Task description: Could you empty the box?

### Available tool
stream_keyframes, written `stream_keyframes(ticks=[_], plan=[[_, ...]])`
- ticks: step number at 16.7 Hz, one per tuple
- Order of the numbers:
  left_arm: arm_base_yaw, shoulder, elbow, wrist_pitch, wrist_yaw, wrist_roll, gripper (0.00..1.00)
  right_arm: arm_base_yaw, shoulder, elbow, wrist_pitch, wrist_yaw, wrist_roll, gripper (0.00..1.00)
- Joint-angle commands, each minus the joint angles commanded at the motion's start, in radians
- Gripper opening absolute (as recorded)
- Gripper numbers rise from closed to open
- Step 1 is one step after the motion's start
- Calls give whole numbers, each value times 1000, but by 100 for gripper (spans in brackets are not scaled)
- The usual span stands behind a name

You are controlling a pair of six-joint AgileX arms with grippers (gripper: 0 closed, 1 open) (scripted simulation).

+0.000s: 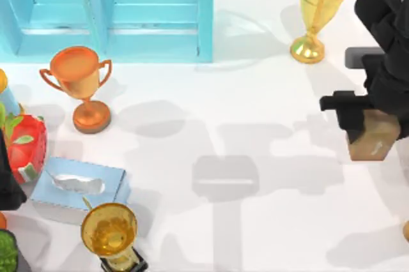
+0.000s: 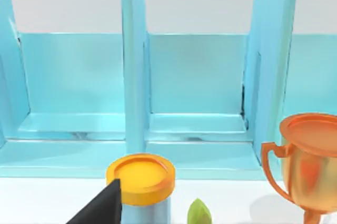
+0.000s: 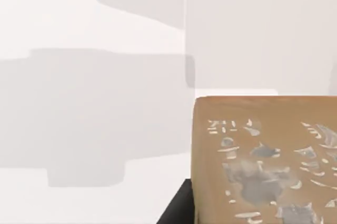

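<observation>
The brown box is held in the right gripper, above the right side of the table. The gripper's black body lies over the box's upper-left part in the top view, and a black finger shows right against the box's side in the right wrist view.

The box is a small tan block with flat faces and pale, worn markings on 1 face (like faded printing), seen close in the right wrist view. In the top view a pale mark shows on its lower-right face.

The right arm reaches in from the table's right edge, its dark bulk stacked above the box, with a black bar sticking out to the left.

The left gripper is parked at the table's left edge, facing the blue shelf along the far edge; a yellow-lidded jar stands just past its fingertip. Whether its jaws are open cannot be told.

Near the left edge stand an orange trophy, a red strawberry-patterned object and a light-blue tissue box. A gold cup stands at the near edge, and a tall gold goblet near the far right corner.
</observation>
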Motion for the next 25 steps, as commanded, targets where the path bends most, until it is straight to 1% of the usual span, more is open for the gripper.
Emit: stream_keyframes(ticks=[4, 10, 14, 25], plan=[[0, 0, 0, 0, 0, 0, 100, 1, 3, -9, 15, 0, 0, 0], [0, 0, 0, 0, 0, 0, 100, 2, 59, -103, 163, 0, 3, 0], [0, 0, 0, 0, 0, 0, 100, 2, 61, -107, 168, 0, 3, 0], [0, 0, 0, 0, 0, 0, 100, 2, 61, -107, 168, 0, 3, 83]])
